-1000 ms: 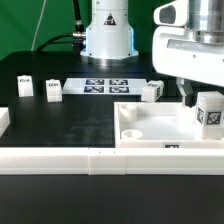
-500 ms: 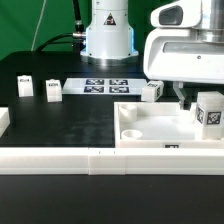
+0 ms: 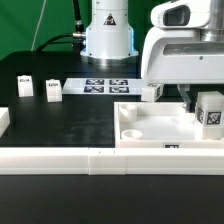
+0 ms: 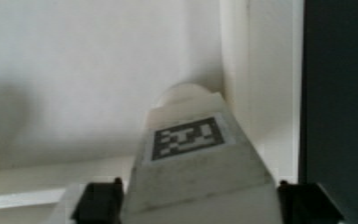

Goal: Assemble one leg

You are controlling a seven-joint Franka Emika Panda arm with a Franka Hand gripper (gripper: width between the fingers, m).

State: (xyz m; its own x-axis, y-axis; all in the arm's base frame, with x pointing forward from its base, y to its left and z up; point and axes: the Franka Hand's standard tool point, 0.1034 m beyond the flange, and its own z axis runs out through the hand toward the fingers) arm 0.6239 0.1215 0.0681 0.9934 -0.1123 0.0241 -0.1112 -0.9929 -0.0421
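While the arm's white housing has slid toward the exterior view's left since half a second ago, the parts on the table lie as they did. The leg [image 3: 210, 110] stands upright on the tray-like part, by its right edge in the exterior view, tag facing the camera. The gripper [image 3: 186, 97] shows there only as a dark finger just beside the leg, at about the same spot as before; its other finger is hidden behind the leg.

Three more small white blocks stand on the black table [image 3: 70, 125]: two near its far left edge [image 3: 24, 84] [image 3: 53, 90] and a third [image 3: 152, 92] just beyond the tray-like part's far rim, now partly tucked under the housing. Between them, at the far edge, lies the marker board [image 3: 103, 86]. A long white rail [image 3: 90, 160] runs along the near edge.

Only the wrist view shows both fingertips. There the leg [image 4: 197, 160] fills the frame, tag up, with a dark fingertip [image 4: 101, 200] on one side and its twin on the other, and the gripper [image 4: 197, 203] is still closing on the leg. Beyond it are the tray-like part's white floor and raised rim [image 4: 256, 60], then black table [image 4: 345, 90].
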